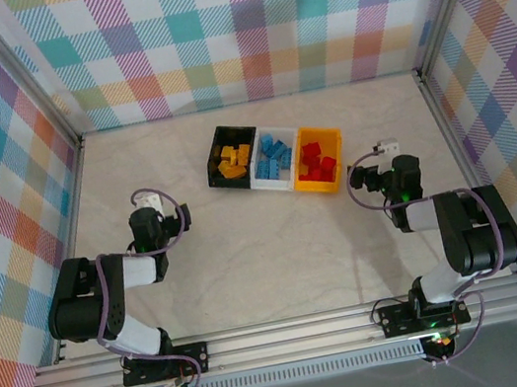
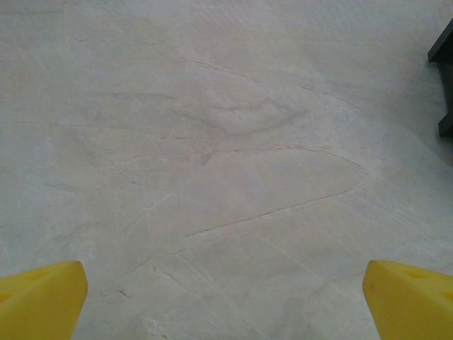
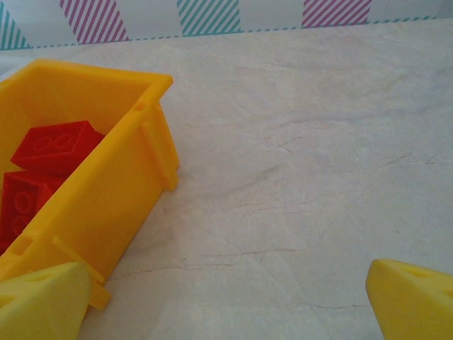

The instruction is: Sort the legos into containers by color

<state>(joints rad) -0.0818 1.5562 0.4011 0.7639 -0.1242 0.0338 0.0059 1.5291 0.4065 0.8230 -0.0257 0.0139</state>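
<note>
Bricks lay sorted: yellow-orange studded bricks in a black rectangular plastic bin, blue bricks in the white bin, red bricks in the yellow-orange bin; left gripper and right gripper gaped, empty

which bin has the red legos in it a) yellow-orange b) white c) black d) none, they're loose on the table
a, the red legos lie inside the yellow-orange bin, and the right wrist view shows them in it too.
</note>
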